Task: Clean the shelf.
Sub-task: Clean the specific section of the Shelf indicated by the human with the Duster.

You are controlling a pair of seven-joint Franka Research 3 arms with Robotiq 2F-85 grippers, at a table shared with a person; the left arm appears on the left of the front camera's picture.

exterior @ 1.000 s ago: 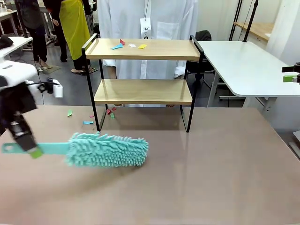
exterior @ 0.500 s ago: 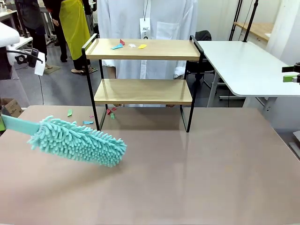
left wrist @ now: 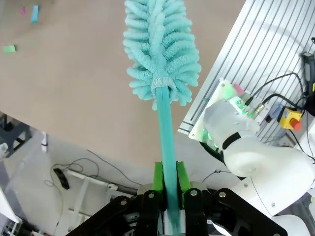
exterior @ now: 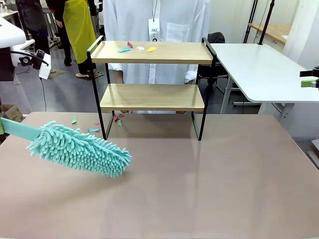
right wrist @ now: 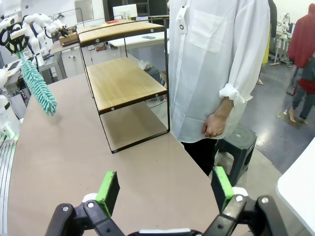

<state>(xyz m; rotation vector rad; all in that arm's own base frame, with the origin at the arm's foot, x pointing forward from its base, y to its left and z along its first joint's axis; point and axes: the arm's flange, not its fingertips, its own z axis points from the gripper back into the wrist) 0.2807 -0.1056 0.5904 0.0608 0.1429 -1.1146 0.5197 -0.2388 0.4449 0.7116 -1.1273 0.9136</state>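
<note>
From the front we see the shelf (exterior: 152, 74) standing at the far middle of the tan table (exterior: 224, 189), just in front of a person in a white coat (exterior: 149, 20). Small paper scraps (exterior: 137, 48) in teal, red, white and yellow lie on its top board towards the left end, and more scraps (exterior: 94, 130) sit on the tabletop near its left front leg.

A teal fluffy duster (exterior: 79, 149) slants over the table's left side, handle up and left, head down and right. We cannot tell whether the head touches the surface.

The left wrist view gives us the grip itself. The left gripper (left wrist: 169, 173) is clamped on the duster's flat handle, one green pad on each side, and the head (left wrist: 160, 49) points in over the tabletop.

The right wrist view looks along the shelf's end, with the person's hand (right wrist: 215, 125) just beside it. The right gripper (right wrist: 165, 189) has its fingers spread wide with nothing between them.
</note>
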